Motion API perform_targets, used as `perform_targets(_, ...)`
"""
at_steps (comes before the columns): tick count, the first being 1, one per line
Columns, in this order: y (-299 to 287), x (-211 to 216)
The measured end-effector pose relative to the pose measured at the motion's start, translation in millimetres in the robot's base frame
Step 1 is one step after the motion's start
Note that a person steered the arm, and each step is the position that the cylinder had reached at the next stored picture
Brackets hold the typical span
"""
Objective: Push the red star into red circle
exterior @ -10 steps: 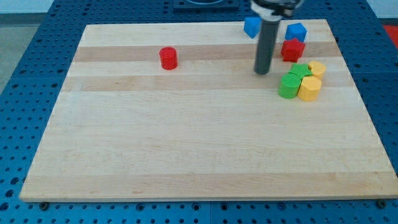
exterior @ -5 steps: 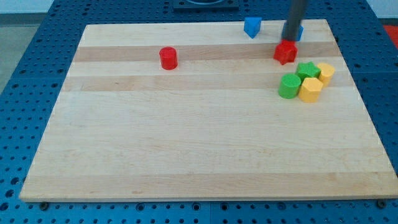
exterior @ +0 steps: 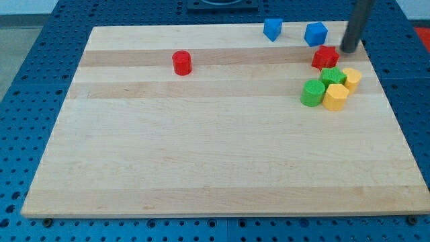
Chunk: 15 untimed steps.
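Note:
The red star (exterior: 325, 58) lies near the board's top right corner, just above the green and yellow blocks. The red circle (exterior: 181, 62) stands far off toward the view's left, in the upper part of the board. My tip (exterior: 349, 50) is down at the board just to the right of the red star, slightly above it, with a small gap between them.
A blue block (exterior: 272, 29) and a blue cube (exterior: 316, 33) sit along the top edge. A green star (exterior: 330, 76), a green cylinder (exterior: 312, 93) and two yellow blocks (exterior: 335, 96) (exterior: 351, 78) cluster right below the red star. The board's right edge (exterior: 376, 74) is close.
My tip moved from left of the red star, past its top, to its right side. The red star shifted left and then back right.

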<state>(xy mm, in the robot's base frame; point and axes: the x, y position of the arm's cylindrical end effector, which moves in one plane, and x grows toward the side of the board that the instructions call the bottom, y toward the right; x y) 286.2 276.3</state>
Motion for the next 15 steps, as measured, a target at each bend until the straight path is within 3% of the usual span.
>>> perform_targets(2,-1.0,26.4)
perform_targets(5,-199.4,9.5)
perform_targets(7,-78.4,9.5)
perform_targets(8,-59.3,28.3)
perform_targets(11,-217.8,38.7)
perform_targets(13,-177.6,72.9)
perform_targets(15,-270.2,42.6)
